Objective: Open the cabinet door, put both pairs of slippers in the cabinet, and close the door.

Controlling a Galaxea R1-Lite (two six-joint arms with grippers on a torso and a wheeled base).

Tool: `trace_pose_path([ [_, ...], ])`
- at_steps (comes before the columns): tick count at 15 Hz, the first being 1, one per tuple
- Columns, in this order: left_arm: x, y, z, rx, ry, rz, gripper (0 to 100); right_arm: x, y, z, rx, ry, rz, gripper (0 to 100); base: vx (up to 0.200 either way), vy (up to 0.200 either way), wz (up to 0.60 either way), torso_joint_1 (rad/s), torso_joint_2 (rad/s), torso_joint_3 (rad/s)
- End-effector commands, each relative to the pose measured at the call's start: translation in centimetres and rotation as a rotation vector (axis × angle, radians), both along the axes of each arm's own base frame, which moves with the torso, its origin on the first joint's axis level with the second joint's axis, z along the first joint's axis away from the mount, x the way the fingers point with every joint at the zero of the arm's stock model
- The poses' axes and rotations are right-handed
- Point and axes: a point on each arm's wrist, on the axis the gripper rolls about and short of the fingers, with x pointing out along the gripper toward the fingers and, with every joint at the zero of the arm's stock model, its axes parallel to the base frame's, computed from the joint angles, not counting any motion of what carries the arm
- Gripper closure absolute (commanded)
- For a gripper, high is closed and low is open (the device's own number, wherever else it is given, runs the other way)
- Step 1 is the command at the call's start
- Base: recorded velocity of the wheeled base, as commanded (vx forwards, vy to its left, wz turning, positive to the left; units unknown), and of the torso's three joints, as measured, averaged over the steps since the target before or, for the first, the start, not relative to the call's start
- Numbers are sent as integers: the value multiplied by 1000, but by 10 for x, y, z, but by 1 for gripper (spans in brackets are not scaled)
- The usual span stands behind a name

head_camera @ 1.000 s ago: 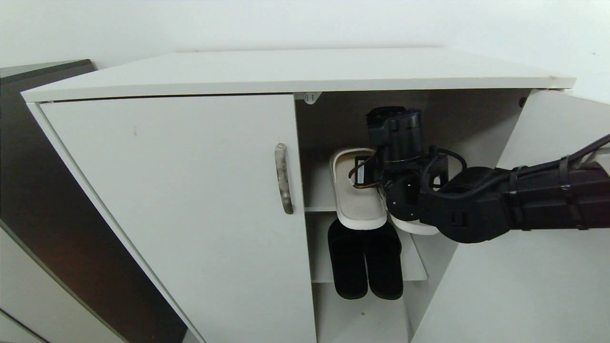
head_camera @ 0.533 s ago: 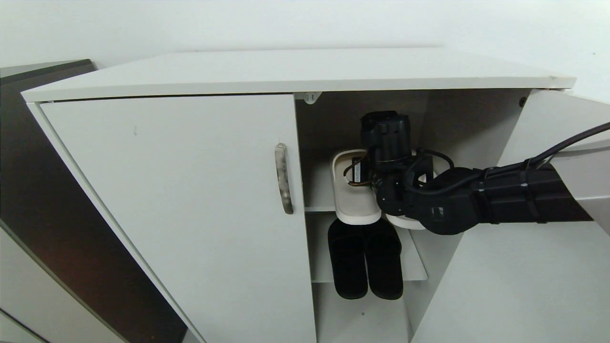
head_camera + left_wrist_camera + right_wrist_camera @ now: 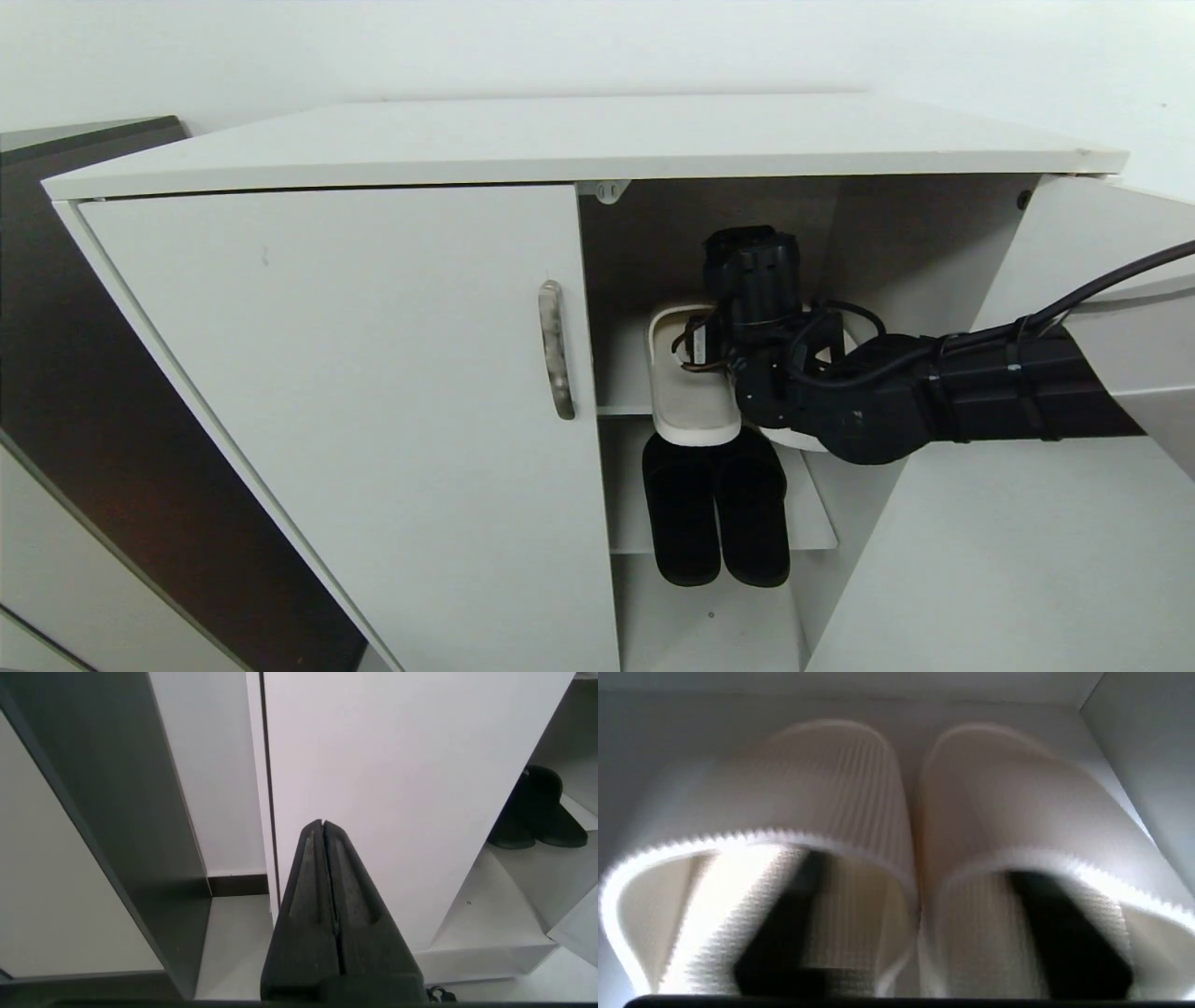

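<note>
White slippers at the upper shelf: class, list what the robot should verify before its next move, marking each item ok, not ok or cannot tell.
1. White right-hand cabinet door swung open: ok.
2. Pair of black slippers lying on the lower shelf: ok, heels overhanging.
3. Pair of white ribbed slippers fully on the upper shelf: not ok, heels overhang its front edge.
4. Right gripper released: not ok, one finger inside each slipper.
5. Space behind the white slippers: cannot tell.
6. Left gripper outside the cabinet: ok, shut, facing the closed white left door.
</note>
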Motion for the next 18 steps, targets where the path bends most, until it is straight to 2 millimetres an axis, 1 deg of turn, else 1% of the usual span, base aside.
trace_pose_path([
  [1, 0, 0, 0, 0, 0, 0, 100, -6, -2, 2, -3, 2, 2, 0, 0, 0, 0, 0, 0, 0],
  [4, 0, 0, 0, 0, 0, 0, 100, -25, -7, 9, -6, 4, 22, 0, 0, 0, 0, 0, 0, 0],
  [5, 0, 0, 0, -2, 0, -1, 100, -46, -9, 16, -4, 4, 56, 0, 0, 0, 0, 0, 0, 0],
  [7, 0, 0, 0, -2, 0, -1, 100, -70, -11, 25, 3, -3, 94, 0, 0, 0, 0, 0, 0, 0],
  [8, 0, 0, 0, -2, 0, -1, 100, -86, -12, 27, 3, 0, 124, 0, 0, 0, 0, 0, 0, 0],
  [9, 0, 0, 0, -2, 0, -1, 100, -102, -15, 27, -1, 7, 153, 0, 0, 0, 0, 0, 0, 0],
  [10, 0, 0, 0, 0, 0, -1, 100, -111, -18, 24, -9, 18, 172, 0, 0, 0, 0, 0, 0, 0],
  [12, 0, 0, 0, -2, 0, -1, 100, -117, -23, 18, -3, 17, 176, 0, 0, 0, 0, 0, 0, 0],
  [13, 0, 0, 0, -2, 0, -1, 100, -119, -25, 17, 8, 3, 176, 100, 0, 0, 0, 0, 0, 0],
  [14, 0, 0, 0, -2, 0, -1, 100, -126, -27, 14, 10, -2, 189, 100, 0, 0, 0, 0, 0, 0],
  [15, 0, 0, 0, -2, -2, -1, 100, -143, -30, 12, 4, 3, 234, 100, 0, 0, 0, 0, 0, 0],
  [16, 0, 0, 0, 0, -2, -1, 100, -148, -32, 10, 0, 8, 246, 100, 0, 0, 0, 0, 0, 0],
  [18, 0, 0, 0, 3, 0, -1, 100, -148, -31, 8, 0, 11, 249, 100, 0, 0, 0, 0, 0, 0],
])
